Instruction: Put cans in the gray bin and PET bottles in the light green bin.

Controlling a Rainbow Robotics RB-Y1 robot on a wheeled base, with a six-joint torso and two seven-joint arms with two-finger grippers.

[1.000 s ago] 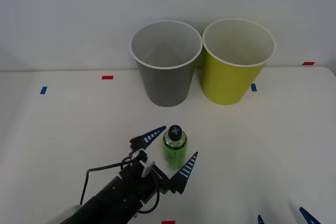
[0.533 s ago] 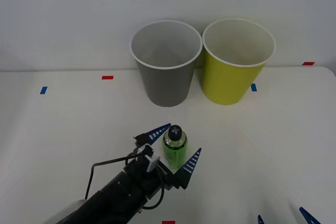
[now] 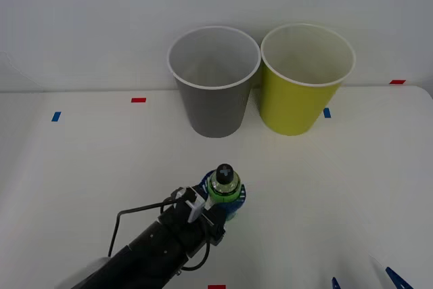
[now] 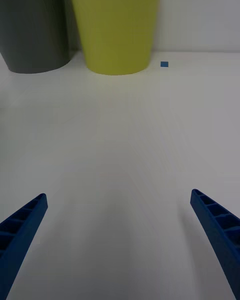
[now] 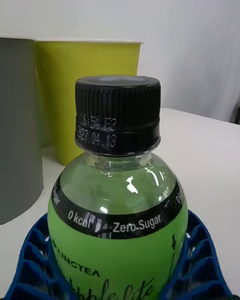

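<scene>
A small bright-green PET bottle (image 3: 224,189) with a black cap stands upright on the white table, in front of the two bins. My left gripper (image 3: 222,201) is shut on the bottle's body; its blue ribbed fingers (image 5: 200,260) wrap both sides of the PET bottle (image 5: 118,225). The gray bin (image 3: 214,80) stands at the back centre, the light green bin (image 3: 306,78) right beside it. My right gripper (image 4: 120,240) hangs open low over the bare table near the front right corner, with the gray bin (image 4: 32,25) and the light green bin (image 4: 116,25) far ahead.
Small red and blue tape marks (image 3: 138,100) dot the white table (image 3: 81,160). A white wall rises just behind the bins. A black cable loops off my left arm (image 3: 145,252).
My left gripper's fingers, spread either side of the bottle a second ago, have closed onto it. The bottle, the bins and the right arm have stayed where they were.
</scene>
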